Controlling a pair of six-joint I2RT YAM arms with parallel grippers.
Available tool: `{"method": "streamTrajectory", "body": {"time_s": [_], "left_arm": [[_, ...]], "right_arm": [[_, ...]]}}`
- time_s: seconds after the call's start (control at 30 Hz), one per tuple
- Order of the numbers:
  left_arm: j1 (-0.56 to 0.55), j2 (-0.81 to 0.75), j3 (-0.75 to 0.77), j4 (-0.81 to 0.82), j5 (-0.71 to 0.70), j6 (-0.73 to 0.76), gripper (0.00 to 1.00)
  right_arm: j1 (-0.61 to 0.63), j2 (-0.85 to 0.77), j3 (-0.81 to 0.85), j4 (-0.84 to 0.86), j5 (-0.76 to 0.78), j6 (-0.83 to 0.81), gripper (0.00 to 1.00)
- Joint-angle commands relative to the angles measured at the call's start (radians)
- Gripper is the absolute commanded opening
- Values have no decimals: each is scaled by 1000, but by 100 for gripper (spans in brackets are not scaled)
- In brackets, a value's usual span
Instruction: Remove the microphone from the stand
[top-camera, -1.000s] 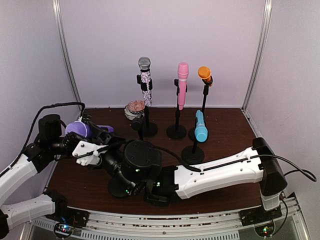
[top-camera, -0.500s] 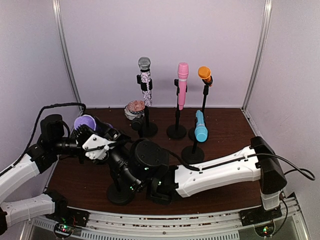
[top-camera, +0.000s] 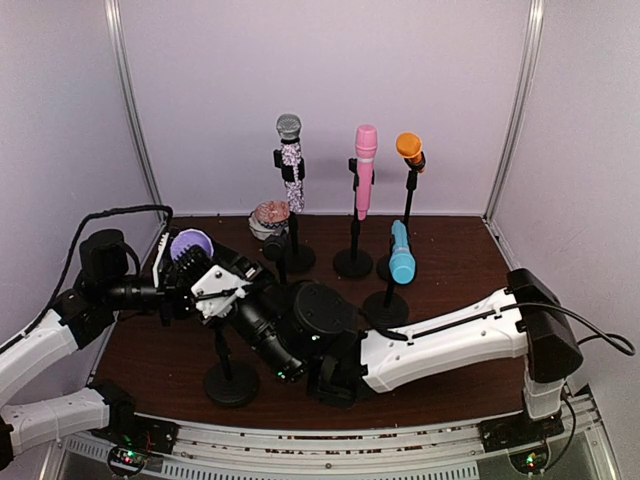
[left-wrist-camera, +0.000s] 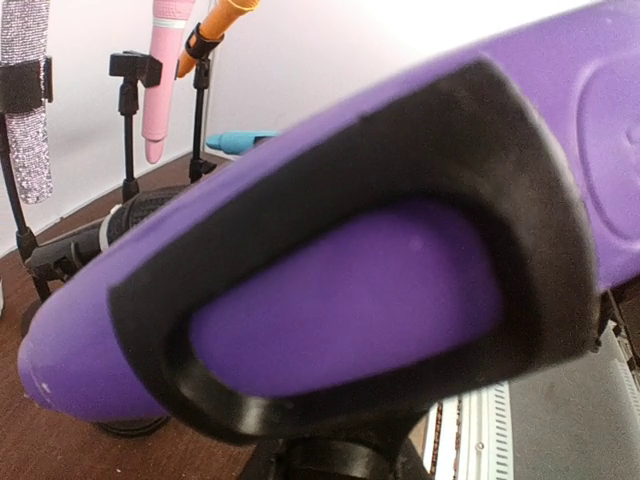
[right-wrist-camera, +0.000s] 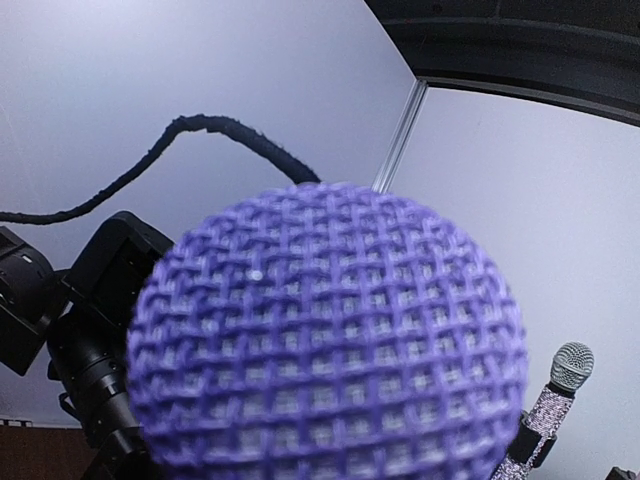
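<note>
The purple microphone (top-camera: 190, 246) sits at the left, its mesh head tipped upward; that head fills the right wrist view (right-wrist-camera: 330, 340). Its body (left-wrist-camera: 350, 290) lies in the black clip (left-wrist-camera: 520, 200) of a stand whose round base (top-camera: 230, 384) rests near the front. My right gripper (top-camera: 216, 286), with white housing, is shut on the microphone's body just below the head. My left gripper (top-camera: 180, 292) presses in from the left at the clip; its fingers are closed on it.
Behind stand a glittery silver microphone (top-camera: 291, 160), a pink one (top-camera: 365, 170), an orange one (top-camera: 409, 148) and a blue one (top-camera: 401, 252), each on a black stand. A pinkish bundle lies at the back. The left arm's cable loops overhead.
The purple microphone's head has swung up and to the right. The stand's base has slid left and nearer. The right gripper has shifted right with it.
</note>
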Motion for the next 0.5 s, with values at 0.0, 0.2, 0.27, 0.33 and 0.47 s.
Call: {"method": "streamTrajectory", "body": {"time_s": [0.0, 0.2, 0.27, 0.33, 0.47], "left_arm": [[52, 16, 43, 57, -269, -134, 0], [93, 38, 54, 66, -334, -182, 0], [99, 46, 58, 65, -342, -197, 0], [103, 55, 61, 62, -352, -207, 0], [111, 62, 68, 59, -363, -209, 0]], "right_arm": [[41, -122, -51, 136, -47, 48, 0], [54, -216, -124, 185, -92, 17, 0], [59, -243, -136, 194, -105, 22, 0], [65, -265, -145, 213, -114, 38, 0], [84, -302, -160, 238, -144, 60, 0]]}}
